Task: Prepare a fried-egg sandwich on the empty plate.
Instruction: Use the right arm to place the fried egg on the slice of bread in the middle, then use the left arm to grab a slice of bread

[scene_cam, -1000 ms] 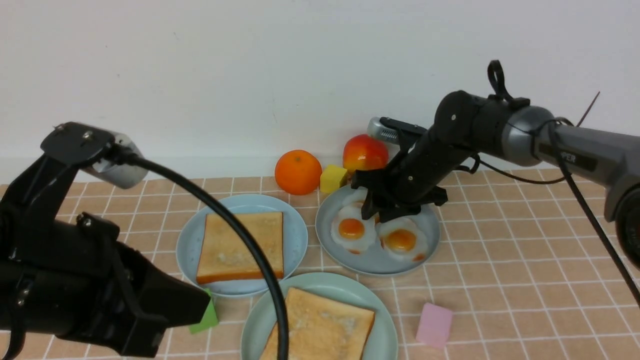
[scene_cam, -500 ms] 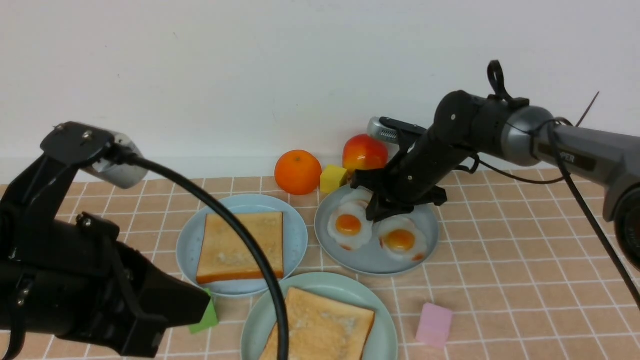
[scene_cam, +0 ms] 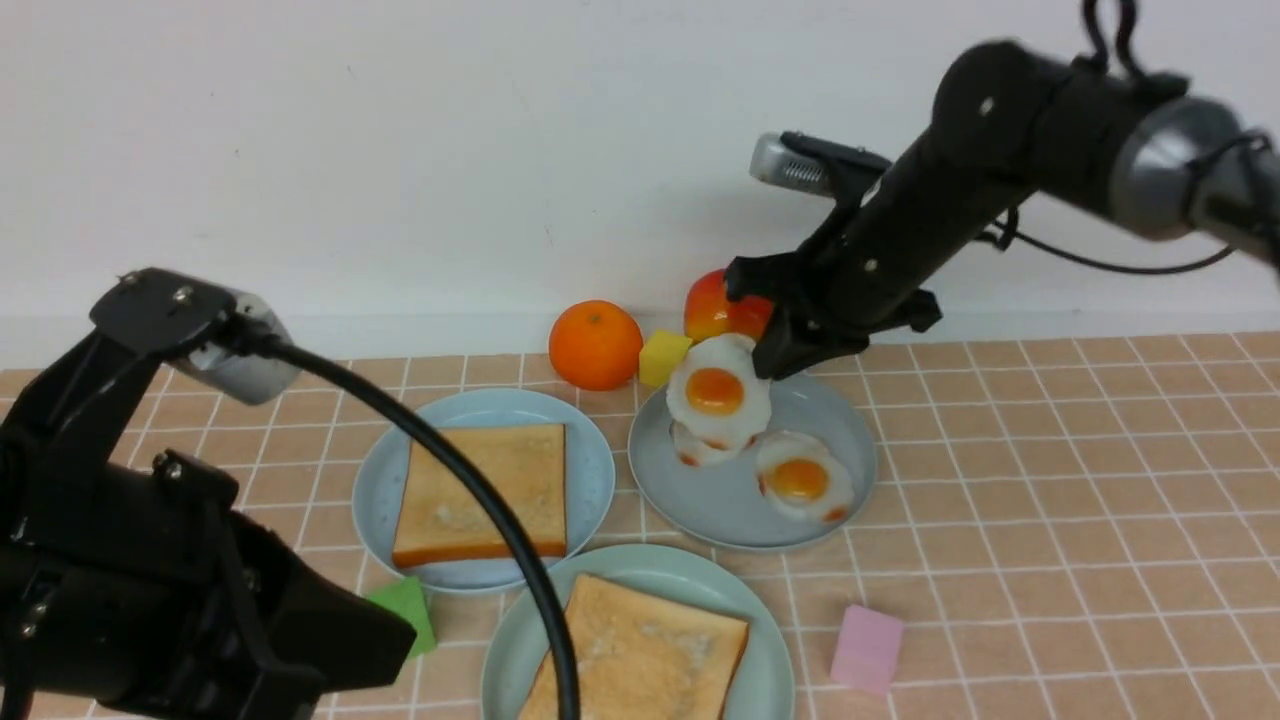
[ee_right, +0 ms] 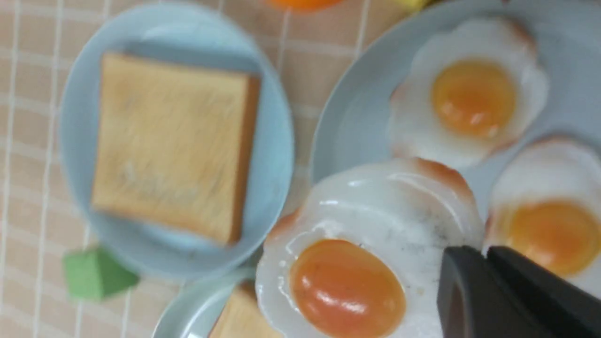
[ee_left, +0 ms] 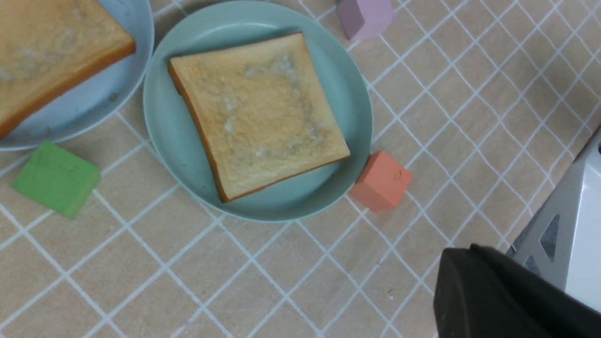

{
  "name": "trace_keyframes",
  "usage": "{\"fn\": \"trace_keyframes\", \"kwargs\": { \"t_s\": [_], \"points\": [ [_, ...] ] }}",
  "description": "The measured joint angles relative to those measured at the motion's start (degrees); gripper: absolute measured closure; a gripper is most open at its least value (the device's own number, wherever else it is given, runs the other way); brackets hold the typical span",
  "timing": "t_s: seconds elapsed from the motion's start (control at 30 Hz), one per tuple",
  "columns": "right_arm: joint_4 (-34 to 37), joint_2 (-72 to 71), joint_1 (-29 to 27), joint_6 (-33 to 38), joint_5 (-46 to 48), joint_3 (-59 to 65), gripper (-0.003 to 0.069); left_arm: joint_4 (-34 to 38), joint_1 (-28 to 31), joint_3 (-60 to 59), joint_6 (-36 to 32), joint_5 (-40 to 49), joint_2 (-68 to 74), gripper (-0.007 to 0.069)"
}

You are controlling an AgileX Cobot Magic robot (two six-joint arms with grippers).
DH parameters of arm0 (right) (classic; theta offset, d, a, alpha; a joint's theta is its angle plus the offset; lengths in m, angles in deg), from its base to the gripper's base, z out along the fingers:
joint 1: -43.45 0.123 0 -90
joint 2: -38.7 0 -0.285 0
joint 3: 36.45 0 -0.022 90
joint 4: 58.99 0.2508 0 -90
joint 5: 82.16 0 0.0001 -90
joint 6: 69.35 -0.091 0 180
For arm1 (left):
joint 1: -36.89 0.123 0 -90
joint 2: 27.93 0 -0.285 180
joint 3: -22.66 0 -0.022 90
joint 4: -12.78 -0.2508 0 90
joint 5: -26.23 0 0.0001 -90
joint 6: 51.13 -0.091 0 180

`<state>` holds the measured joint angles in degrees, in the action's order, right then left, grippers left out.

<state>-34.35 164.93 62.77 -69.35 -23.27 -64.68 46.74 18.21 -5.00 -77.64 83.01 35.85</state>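
Observation:
A toast slice (scene_cam: 640, 655) (ee_left: 258, 112) lies on the mint-green plate (scene_cam: 650, 556) (ee_left: 173, 141) at the near middle. A second toast (scene_cam: 480, 490) (ee_right: 173, 141) rests on the light sky-blue plate (scene_cam: 592, 460). My right gripper (scene_cam: 775, 360) (ee_right: 486, 253) is shut on the white rim of a fried egg (scene_cam: 718, 392) (ee_right: 357, 263), which hangs above the grey-blue plate (scene_cam: 720, 505). Two more eggs (scene_cam: 800, 480) (scene_cam: 692, 452) stay on that plate. My left gripper (ee_left: 458, 251) is shut and holds nothing, hovering over bare tablecloth beside the mint-green plate.
An orange (scene_cam: 595, 343), a yellow cube (scene_cam: 665, 357) and an apple (scene_cam: 725, 305) sit by the back wall. A green block (scene_cam: 405, 612), a pink block (scene_cam: 866, 648) and a salmon block (ee_left: 381, 180) lie around the mint-green plate. My left arm (scene_cam: 200, 600) fills the near left.
My right gripper closed on one egg and lifted it up off the grey-blue plate, uncovering a third egg beneath. The left arm barely moved.

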Motion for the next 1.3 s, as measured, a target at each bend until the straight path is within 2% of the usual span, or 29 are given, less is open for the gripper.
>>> {"fn": "trace_keyframes", "kwargs": {
  "t_s": [0.27, 0.43, 0.7, 0.93, 1.07, 1.17, 1.2, 1.3],
  "points": [
    [1.57, -1.62, 8.26, 0.53, 0.29, 9.68, 0.0624, 0.00, 0.00, 0.00, 1.33, 0.58, 0.00, 0.0634],
    [2.46, -1.62, 13.59, 1.17, -4.80, 19.05, 0.0624, 0.00, 0.00, 0.00, 1.59, 1.87, 0.00, 0.0630],
    [2.43, -1.67, 13.95, 1.17, -8.85, 22.85, 0.0622, 0.00, 0.00, 0.00, 1.76, 2.54, 0.00, 0.0622],
    [2.43, -3.63, 13.95, 1.23, -9.96, 22.85, 0.0543, -0.05, 0.00, 0.00, 4.02, 2.21, 0.00, 0.0609],
    [0.82, -8.24, 13.95, 1.23, -10.32, 22.91, 0.0442, -1.91, 0.00, 0.00, 9.70, -1.28, 0.00, 0.0594],
    [-1.57, -14.08, 13.95, 1.23, -9.82, 22.91, 0.0382, -5.32, 0.00, 0.00, 17.24, -6.38, 0.00, 0.0571],
    [-1.72, -14.50, 13.95, 1.23, -9.77, 22.91, 0.0382, -5.63, 0.00, 0.00, 17.78, -6.73, 0.00, 0.0567],
    [-3.96, -22.38, 13.95, 1.23, -8.33, 22.97, 0.0367, -11.93, 0.00, 0.00, 26.50, -12.32, 1.35, 0.0522]
  ]
}}
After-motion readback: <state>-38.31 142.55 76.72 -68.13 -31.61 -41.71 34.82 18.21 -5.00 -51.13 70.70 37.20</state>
